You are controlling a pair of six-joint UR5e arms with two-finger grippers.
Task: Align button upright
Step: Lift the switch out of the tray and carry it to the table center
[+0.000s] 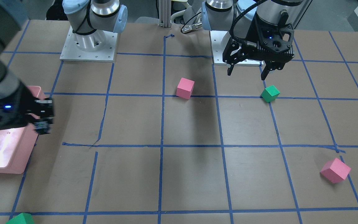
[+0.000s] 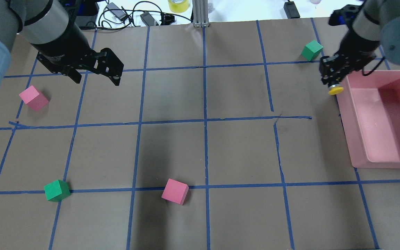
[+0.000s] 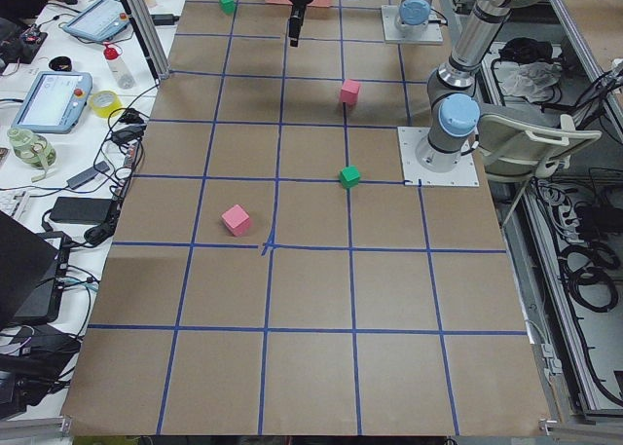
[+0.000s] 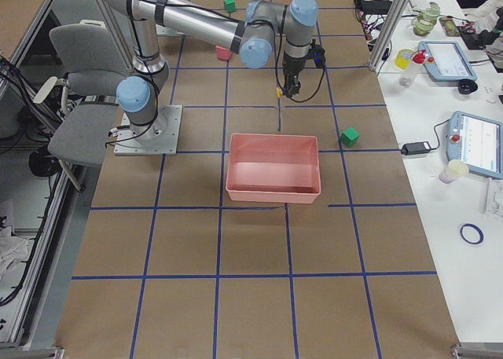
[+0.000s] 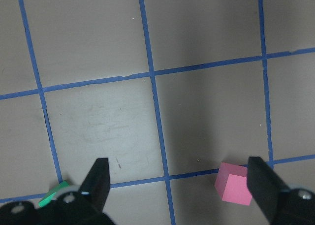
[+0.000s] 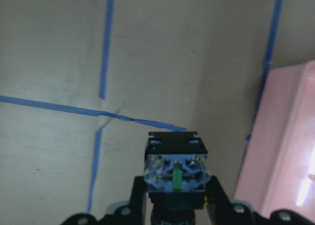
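Now right gripper [image 2: 332, 84] pinches the button [image 2: 335, 90]; left gripper [image 2: 97, 80] spread wide

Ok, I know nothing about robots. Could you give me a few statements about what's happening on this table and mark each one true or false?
1. The jaws of the right gripper are shut on the button with the yellow cap. True.
2. The jaws of the left gripper are clamped on a pink cube. False: they stand open with nothing between them, above the table.
3. The cubes have been collected in the pink bin. False: no cube shows inside it.
4. Two green cubes and two pink cubes lie on the table. True.
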